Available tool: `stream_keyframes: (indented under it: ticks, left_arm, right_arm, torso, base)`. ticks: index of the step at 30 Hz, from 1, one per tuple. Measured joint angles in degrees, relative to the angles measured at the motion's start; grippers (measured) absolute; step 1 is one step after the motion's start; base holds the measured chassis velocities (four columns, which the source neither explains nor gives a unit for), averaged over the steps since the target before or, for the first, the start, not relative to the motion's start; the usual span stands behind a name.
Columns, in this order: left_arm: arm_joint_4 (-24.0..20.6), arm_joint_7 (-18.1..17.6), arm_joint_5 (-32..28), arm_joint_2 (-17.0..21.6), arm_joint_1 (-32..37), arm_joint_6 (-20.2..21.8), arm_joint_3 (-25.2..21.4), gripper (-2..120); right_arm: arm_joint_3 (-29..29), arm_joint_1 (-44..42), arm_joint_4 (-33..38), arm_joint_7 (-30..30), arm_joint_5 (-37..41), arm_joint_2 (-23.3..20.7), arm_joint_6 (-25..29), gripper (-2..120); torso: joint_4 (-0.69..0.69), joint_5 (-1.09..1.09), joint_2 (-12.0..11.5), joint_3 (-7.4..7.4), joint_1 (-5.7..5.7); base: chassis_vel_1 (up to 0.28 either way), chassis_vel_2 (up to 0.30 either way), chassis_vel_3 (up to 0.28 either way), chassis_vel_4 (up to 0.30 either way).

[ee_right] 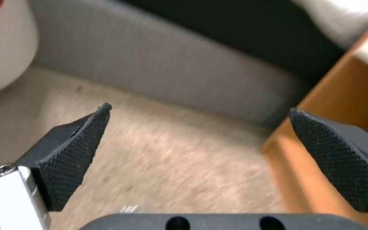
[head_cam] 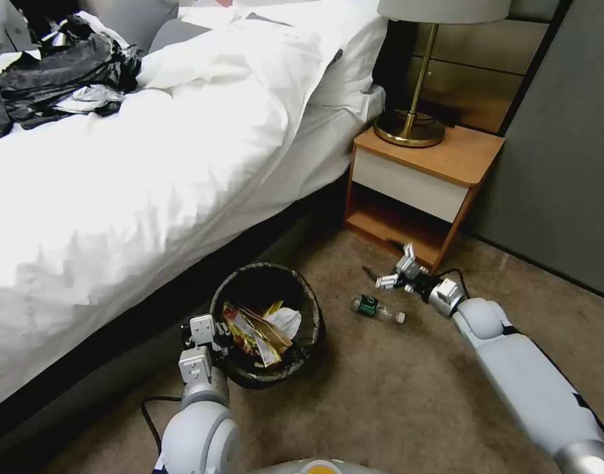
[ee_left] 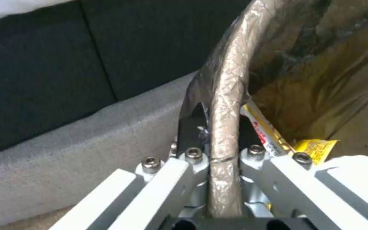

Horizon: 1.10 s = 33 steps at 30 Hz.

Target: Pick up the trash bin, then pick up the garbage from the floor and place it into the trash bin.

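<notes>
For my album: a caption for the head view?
Left gripper clamps the trash bin; open right gripper nears a bottle.

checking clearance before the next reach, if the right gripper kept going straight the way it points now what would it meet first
Probably bare carpet, then the grey bed base. The right gripper is open, angled down between the bed and the nightstand; depth is unclear.

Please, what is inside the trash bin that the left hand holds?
Inside the trash bin, lined with a dark bag, lie a white crumpled tissue, yellow wrappers and red-printed wrappers. Whatever lies beneath them is covered. The left hand grips the rim.
</notes>
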Motion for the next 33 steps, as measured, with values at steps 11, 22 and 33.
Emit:
stream_keyframes:
  ticks: [11, 22, 33]
  left_arm:
    - [0.32, -0.34, 0.02, 0.15, 0.55, 0.23, 0.41, 0]
    - [0.03, -0.39, 1.00, -0.40, 1.70, 0.07, 0.23, 0]
    - [-0.02, -0.54, 1.89, -0.94, 2.23, -0.03, 0.16, 0]
  right_arm:
    - [0.20, 10.35, -23.23, -8.56, -6.45, 7.56, 5.11, 100]
    - [1.70, 15.90, -39.48, -2.50, -13.06, 11.85, 3.61, 100]
    - [1.83, 17.16, -42.76, 5.66, -18.75, 12.47, -3.10, 100]
  torso:
    - [-0.01, 0.01, 0.00, 0.00, 0.00]
    - [-0.01, 0.00, 0.00, 0.00, 0.00]
    - [-0.01, 0.00, 0.00, 0.00, 0.00]
  base:
    - [0.000, 0.000, 0.000, 0.000]
    - [0.000, 0.000, 0.000, 0.000]
    - [0.000, 0.000, 0.000, 0.000]
